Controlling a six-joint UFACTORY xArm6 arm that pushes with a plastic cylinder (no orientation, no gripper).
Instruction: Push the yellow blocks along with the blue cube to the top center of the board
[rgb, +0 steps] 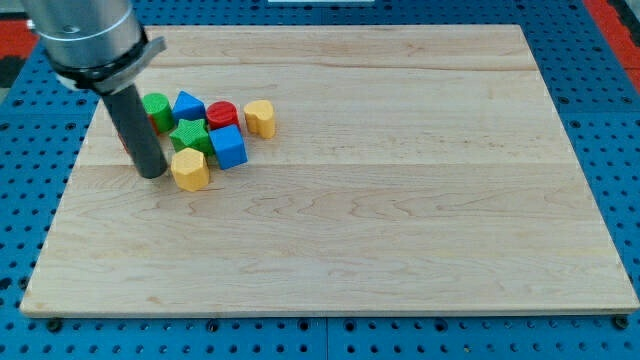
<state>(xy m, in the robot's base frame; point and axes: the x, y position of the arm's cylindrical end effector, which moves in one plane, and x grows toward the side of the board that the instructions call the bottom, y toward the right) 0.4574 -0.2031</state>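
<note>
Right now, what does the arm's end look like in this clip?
A silver-grey metal cylinder at the view's top left, ringed by a dark collar, carries a straight, dark, matte rod. My tip sits just left of the yellow block. No cables or markings show.

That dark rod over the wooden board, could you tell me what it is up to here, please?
A robot arm is sliding blocks over the wooden board with its rod. My tip sits at the view's left of a tight cluster, right beside the yellow block at the cluster's bottom. The blue cube lies just beyond it, and a second yellow block is on the cluster's right. Green, red and another blue block are packed in between. All of them sit in the board's upper left, not at the top centre.
</note>
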